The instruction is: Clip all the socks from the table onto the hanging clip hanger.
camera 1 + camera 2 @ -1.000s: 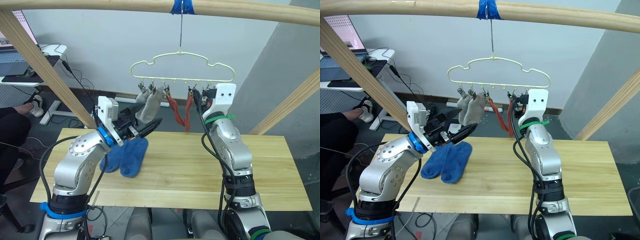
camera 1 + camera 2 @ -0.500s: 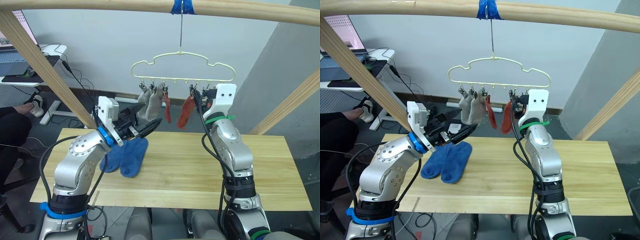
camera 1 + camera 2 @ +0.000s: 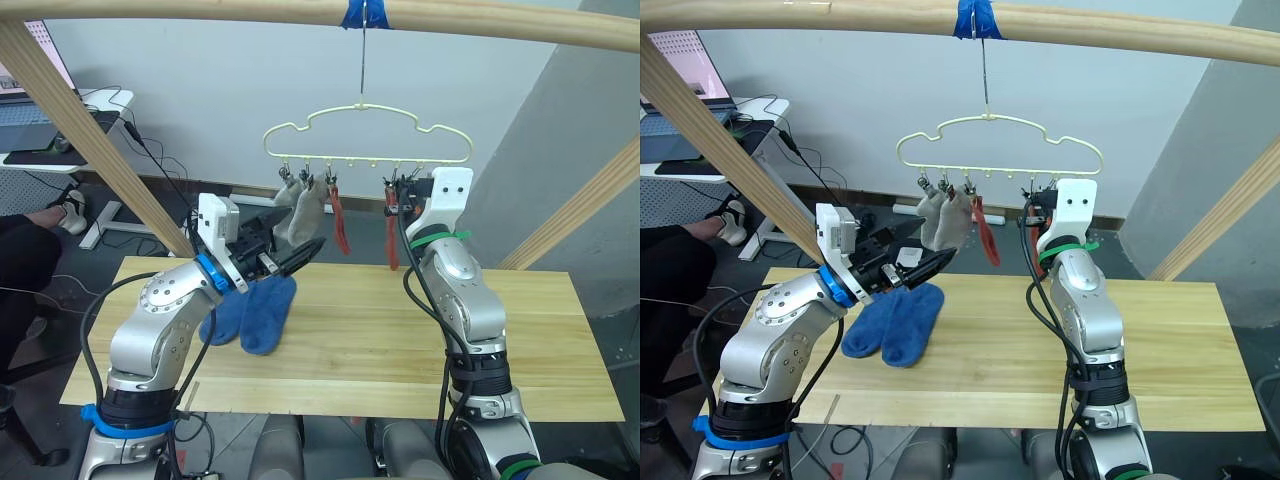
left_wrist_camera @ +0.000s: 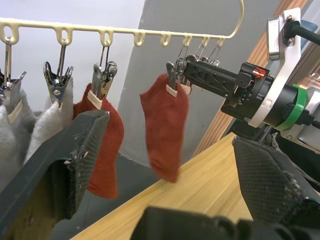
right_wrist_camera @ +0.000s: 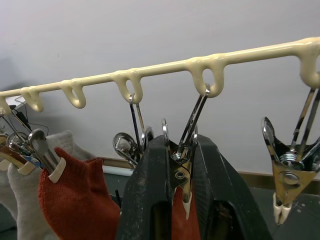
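The clip hanger [image 3: 362, 106] hangs by its hook from the top pole. Two grey socks [image 3: 298, 212] are clipped at its left end, and a rust-red sock [image 3: 340, 228] hangs beside them. My right gripper [image 3: 397, 190] is shut on a clip [image 5: 182, 172] from which the second rust-red sock [image 3: 392, 240] hangs. Two blue socks [image 3: 262, 312] lie side by side on the table [image 3: 400, 340] at the left. My left gripper [image 3: 295, 240] is open and holds nothing, well above the blue socks and level with the grey ones; its fingers [image 4: 75, 165] stand wide apart.
The round wooden pole frame [image 3: 200, 10] spans overhead, with slanted legs at the left [image 3: 90, 140] and right [image 3: 590, 200]. An empty clip [image 5: 285, 185] hangs beside the one I hold. A desk [image 3: 40, 130] and a person's legs [image 3: 25, 250] are far left.
The two rust-red socks swung apart; now one hangs by the grey socks and the other hangs straight down at my right gripper. Both arms have hardly moved.
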Tool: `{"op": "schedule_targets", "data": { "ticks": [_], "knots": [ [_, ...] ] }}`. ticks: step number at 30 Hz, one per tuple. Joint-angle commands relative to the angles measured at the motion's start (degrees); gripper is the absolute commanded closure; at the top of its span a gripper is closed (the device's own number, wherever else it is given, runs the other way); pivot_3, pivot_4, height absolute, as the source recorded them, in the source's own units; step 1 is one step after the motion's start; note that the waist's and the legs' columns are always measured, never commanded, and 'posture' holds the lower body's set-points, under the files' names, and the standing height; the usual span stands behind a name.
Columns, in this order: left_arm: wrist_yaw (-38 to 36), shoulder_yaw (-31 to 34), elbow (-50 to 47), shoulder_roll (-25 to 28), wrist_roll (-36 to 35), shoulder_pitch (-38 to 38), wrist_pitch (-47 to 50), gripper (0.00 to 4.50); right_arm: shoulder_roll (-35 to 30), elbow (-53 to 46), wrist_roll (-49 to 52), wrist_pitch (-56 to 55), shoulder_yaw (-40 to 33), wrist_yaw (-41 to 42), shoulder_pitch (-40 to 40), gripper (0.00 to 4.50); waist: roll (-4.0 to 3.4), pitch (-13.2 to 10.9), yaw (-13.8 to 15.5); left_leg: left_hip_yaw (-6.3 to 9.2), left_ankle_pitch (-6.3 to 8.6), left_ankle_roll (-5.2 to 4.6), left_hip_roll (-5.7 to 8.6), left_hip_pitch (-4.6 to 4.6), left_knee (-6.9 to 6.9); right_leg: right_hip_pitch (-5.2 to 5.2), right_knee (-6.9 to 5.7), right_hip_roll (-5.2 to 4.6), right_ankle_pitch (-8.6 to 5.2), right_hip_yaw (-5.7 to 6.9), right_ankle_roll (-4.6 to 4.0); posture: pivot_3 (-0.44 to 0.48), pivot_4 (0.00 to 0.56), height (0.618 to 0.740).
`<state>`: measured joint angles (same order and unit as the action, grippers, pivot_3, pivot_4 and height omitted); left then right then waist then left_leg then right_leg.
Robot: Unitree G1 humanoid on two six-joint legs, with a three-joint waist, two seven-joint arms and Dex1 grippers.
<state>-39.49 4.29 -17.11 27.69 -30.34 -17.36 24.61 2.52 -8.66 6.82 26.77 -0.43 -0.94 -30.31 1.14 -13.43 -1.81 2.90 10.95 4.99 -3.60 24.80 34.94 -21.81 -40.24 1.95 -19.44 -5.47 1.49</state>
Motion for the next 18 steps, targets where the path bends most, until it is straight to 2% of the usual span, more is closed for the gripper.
{"op": "schedule_targets", "data": {
  "ticks": [1, 4, 12, 18],
  "knots": [
    [-0.4, -0.4, -0.8, 0.2, 0.2, 0.8, 0.0, 0.00, 0.4, -3.0, 1.9, -0.1, -0.5, 1.1, -0.4, 4.19, 0.00, 0.0, 0.0, 0.00, 0.00, 0.00, 0.00, 0.00, 0.00, 0.00, 0.00, 0.00, 0.00, 0.00, 0.00, 0.039, 0.209, 0.740],
    [-0.7, -1.2, -0.7, 1.2, 0.3, 2.2, 2.2, 0.00, 0.9, -3.5, 6.2, 3.2, -3.7, 1.5, -0.9, 4.19, 0.00, 0.0, 0.0, 0.00, 0.00, 0.00, 0.00, 0.00, 0.00, 0.00, 0.00, 0.00, 0.00, 0.00, 0.00, 0.034, 0.209, 0.740],
    [0.0, -0.8, 1.1, 1.5, 0.3, 5.1, 4.4, 0.00, -2.5, -7.4, 15.2, 13.5, -8.3, 4.1, -1.6, 4.19, 0.00, 0.0, 0.0, 0.01, 0.00, 0.00, 0.00, 0.00, 0.01, 0.00, -0.02, 0.00, 0.00, 0.00, 0.00, 0.018, 0.211, 0.740],
    [1.8, -2.1, 13.5, 5.4, 13.0, 9.9, -6.1, 0.00, -4.1, -10.7, 23.3, 22.6, -11.1, 5.2, -2.3, 4.19, -0.01, 0.0, -0.9, -0.01, 0.00, -0.01, -0.04, -0.03, -0.04, -0.10, -0.09, 0.02, 0.00, -0.03, 0.00, -0.002, 0.210, 0.740]
  ]
}}
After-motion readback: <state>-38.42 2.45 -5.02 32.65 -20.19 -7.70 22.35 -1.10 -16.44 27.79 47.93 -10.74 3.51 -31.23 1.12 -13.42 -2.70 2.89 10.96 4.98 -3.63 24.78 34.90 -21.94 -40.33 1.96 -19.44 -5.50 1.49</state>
